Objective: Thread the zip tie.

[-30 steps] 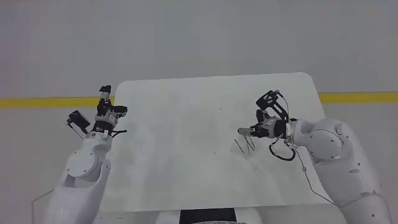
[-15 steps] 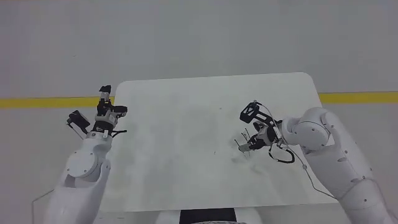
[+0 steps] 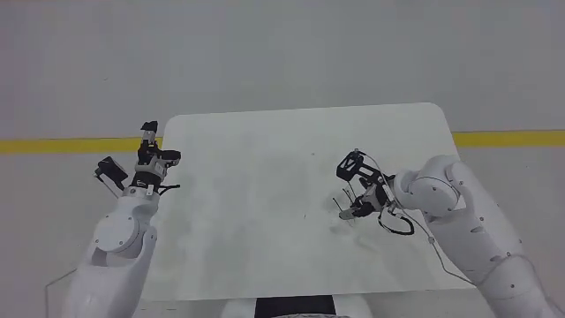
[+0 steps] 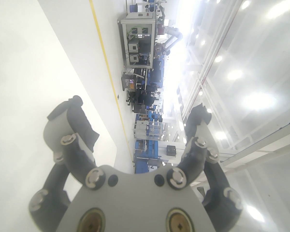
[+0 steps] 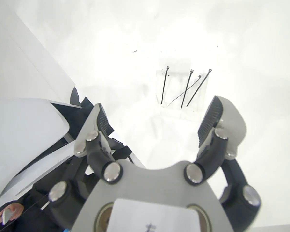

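Though spread wide, holding nothing at right gripper [image 5: 158,108]: ribbed pads [image 5: 209,119] bare, well apart, touching no object. Poised over white table [image 3: 265,150], right of its centre, with zip ties [image 5: 186,89] just beyond the fingertips.

Counted four black zip ties, lying flat on table surface, heads at the end away from right gripper. Two crossed near mid-length. Other two alongside, one on either flank, close by. Seen from top view as thin dark strokes directly beside the gripper tip.

Noted faint rectangular outline [image 5: 159,73] around the ties, pale and see-through. Cannot tell whether clear tray, bag or sheet. All four ties within it.

Left gripper [image 4: 137,108] likewise fully open, dark fingers [image 4: 72,121] far apart, nothing between or against them. Held beside left edge of table, off the tabletop, well apart from zip ties and from right gripper. Aimed away from robot along that edge, with yellow floor line [image 4: 104,49] ahead of it.

Print: white label [image 5: 149,216] on right wrist plate, with a small mark on it too small to read.
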Motion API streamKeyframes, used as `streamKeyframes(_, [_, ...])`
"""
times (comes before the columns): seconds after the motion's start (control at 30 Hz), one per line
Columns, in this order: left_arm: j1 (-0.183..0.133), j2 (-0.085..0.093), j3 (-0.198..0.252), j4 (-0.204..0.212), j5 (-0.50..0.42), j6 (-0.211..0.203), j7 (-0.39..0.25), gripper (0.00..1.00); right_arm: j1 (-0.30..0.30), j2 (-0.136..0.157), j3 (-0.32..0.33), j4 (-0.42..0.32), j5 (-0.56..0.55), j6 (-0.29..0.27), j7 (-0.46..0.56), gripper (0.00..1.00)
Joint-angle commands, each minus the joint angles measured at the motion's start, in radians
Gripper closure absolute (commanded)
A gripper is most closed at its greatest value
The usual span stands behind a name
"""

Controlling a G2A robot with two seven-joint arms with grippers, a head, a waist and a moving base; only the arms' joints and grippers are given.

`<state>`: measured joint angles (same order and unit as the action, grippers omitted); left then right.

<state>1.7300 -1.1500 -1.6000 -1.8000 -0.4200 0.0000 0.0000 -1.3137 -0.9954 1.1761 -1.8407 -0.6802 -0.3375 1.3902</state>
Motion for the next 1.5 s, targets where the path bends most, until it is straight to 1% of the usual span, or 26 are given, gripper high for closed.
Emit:
streamKeyframes(0.0, [0.0,0.0,0.0,0.0,0.0,0.0,0.0,0.0,0.01,0.005,-0.032,0.015,-0.01,-0.002,0.0,0.0])
streamKeyframes(0.1, [0.0,0.0,0.0,0.0,0.0,0.0,0.0,0.0,0.037,0.018,-0.086,0.04,0.002,-0.002,0.0,0.0])
streamKeyframes(0.43, [0.0,0.0,0.0,0.0,0.0,0.0,0.0,0.0,0.04,0.019,-0.09,0.042,0.003,-0.002,0.0,0.0])
streamKeyframes(0.47, [0.0,0.0,0.0,0.0,0.0,0.0,0.0,0.0,0.037,0.019,-0.094,0.043,0.014,-0.002,-0.005,0.0])
streamKeyframes(0.5, [0.0,0.0,0.0,0.0,0.0,0.0,0.0,0.0,0.036,0.019,-0.099,0.055,0.047,-0.002,-0.017,0.0])
streamKeyframes(0.57, [0.0,0.0,0.0,0.0,0.0,0.0,0.0,0.0,0.047,0.022,-0.101,0.078,0.095,-0.002,-0.021,0.0])
streamKeyframes(0.7, [0.0,0.0,0.0,0.0,0.0,0.0,0.0,0.0,0.076,0.032,-0.11,0.12,0.182,-0.002,-0.019,0.0])
streamKeyframes(0.87, [0.0,0.0,0.0,0.0,0.0,0.0,0.0,0.0,0.112,0.05,-0.141,0.162,0.263,-0.002,-0.007,0.0])
streamKeyframes(0.93, [0.0,0.0,0.0,0.0,0.0,0.0,0.0,0.0,0.126,0.054,-0.154,0.163,0.25,-0.002,-0.007,0.0])
streamKeyframes(1.27, [0.0,0.0,0.0,0.0,0.0,0.0,0.0,0.0,0.126,0.054,-0.155,0.164,0.243,0.001,-0.012,0.0])
streamKeyframes(1.33, [0.0,0.0,0.0,0.0,0.0,0.0,0.0,0.0,0.124,0.053,-0.169,0.166,0.205,0.024,-0.039,0.0])
streamKeyframes(1.47, [0.0,0.0,0.0,0.0,0.0,0.0,0.0,0.0,0.136,0.048,-0.192,0.179,0.18,0.071,-0.057,0.0])
